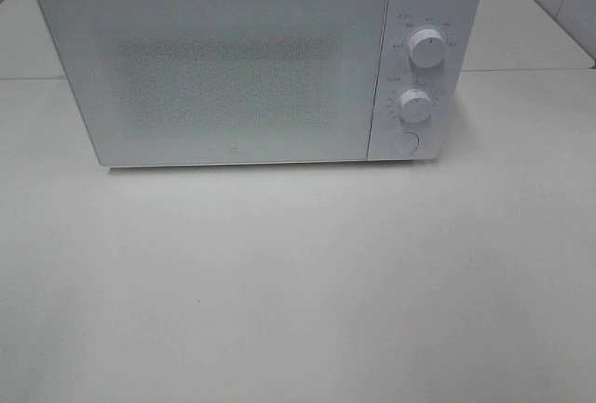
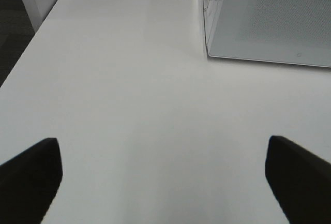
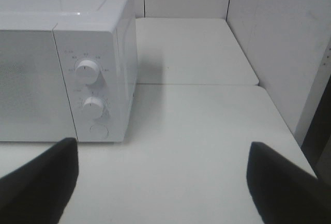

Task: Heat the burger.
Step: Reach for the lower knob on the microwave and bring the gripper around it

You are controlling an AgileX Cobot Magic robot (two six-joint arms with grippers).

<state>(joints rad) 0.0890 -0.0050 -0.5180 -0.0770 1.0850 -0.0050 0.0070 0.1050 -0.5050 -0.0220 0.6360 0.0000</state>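
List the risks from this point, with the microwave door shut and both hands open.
1. No burger shows in any view, and the microwave's shut door hides the inside: heating might start on nothing.
2. The upper knob, lower knob and round button sit close together; the open right hand could nudge the wrong one.

Left end effector (image 2: 164,182) and right end effector (image 3: 160,182), each with plain matte-black wedge-shaped fingers (image 2: 31,180).
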